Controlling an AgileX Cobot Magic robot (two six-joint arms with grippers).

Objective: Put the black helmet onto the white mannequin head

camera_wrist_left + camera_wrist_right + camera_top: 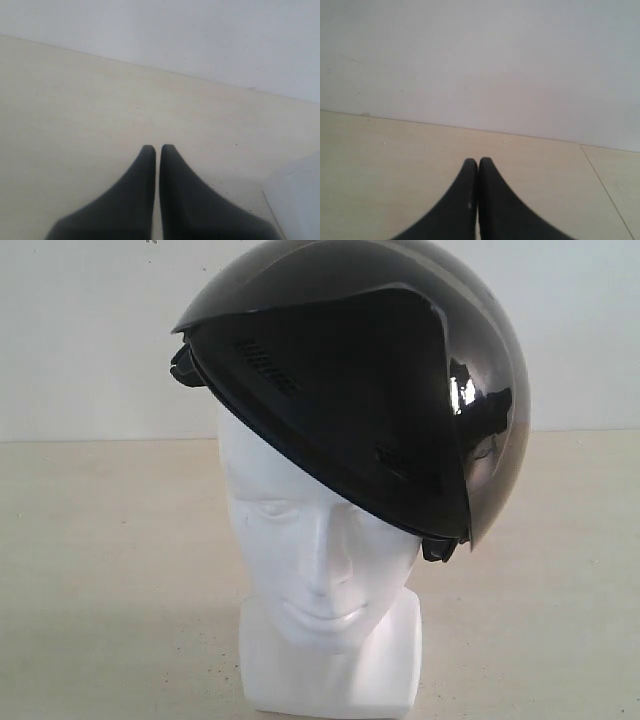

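Left gripper [156, 148] and right gripper [478, 160] are both closed and empty above open table [75, 125], near the wall [480, 60] edge. Glossy, the black helmet [350, 390] sits tilted on the white mannequin head [320, 550].

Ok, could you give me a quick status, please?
Left hand, right hand shut, empty. Helmet sits tilted on head. Nothing in the way.

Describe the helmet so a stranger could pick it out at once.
On the pale table before the white wall stands a white mannequin head, facing the camera. The helmet sits on top of it, tilted down toward the view's right. It is the only dark thing there: a glossy black dome, wider than the head.
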